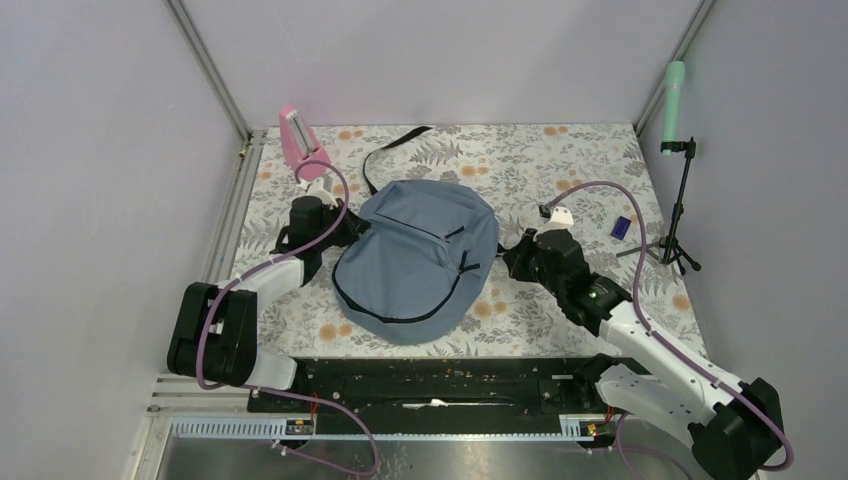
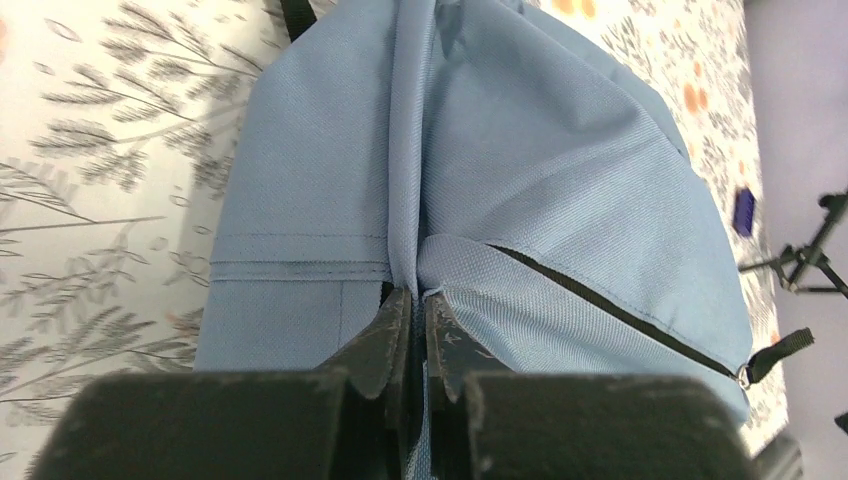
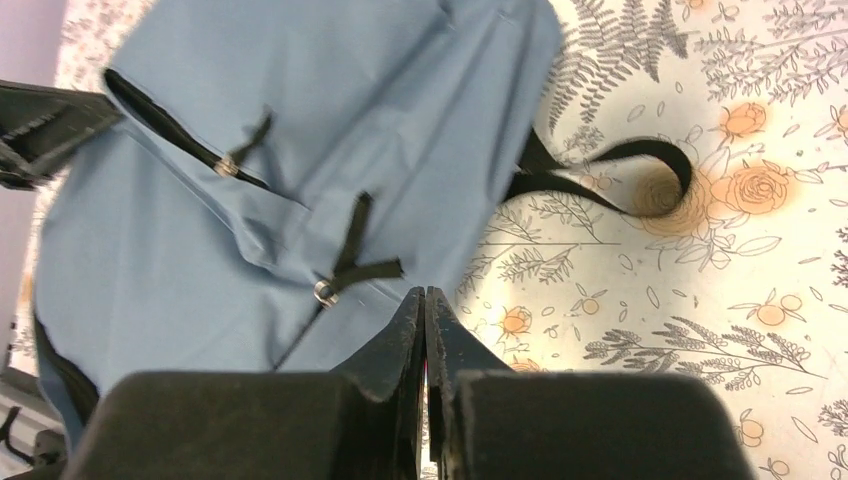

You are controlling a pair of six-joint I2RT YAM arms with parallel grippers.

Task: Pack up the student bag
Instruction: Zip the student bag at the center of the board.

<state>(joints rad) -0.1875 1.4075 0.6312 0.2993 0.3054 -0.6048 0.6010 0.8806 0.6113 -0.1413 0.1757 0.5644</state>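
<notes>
The student bag (image 1: 420, 265), a large grey-blue backpack, lies flat in the middle of the floral table with its zippers closed. My left gripper (image 1: 345, 228) is at the bag's left edge. In the left wrist view the gripper (image 2: 418, 295) is shut on a pinched fold of the bag's fabric (image 2: 560, 170). My right gripper (image 1: 512, 258) is at the bag's right edge. In the right wrist view it (image 3: 425, 292) is shut and empty, over the border between the bag (image 3: 250, 100) and the table. A black zipper pull (image 3: 350, 270) lies just to its left.
A black strap (image 1: 395, 145) trails behind the bag, and another loops on the table (image 3: 640, 170). A pink object (image 1: 297, 135) stands at the back left. A small blue item (image 1: 620, 227) lies right. A tripod (image 1: 680, 200) stands by the right wall.
</notes>
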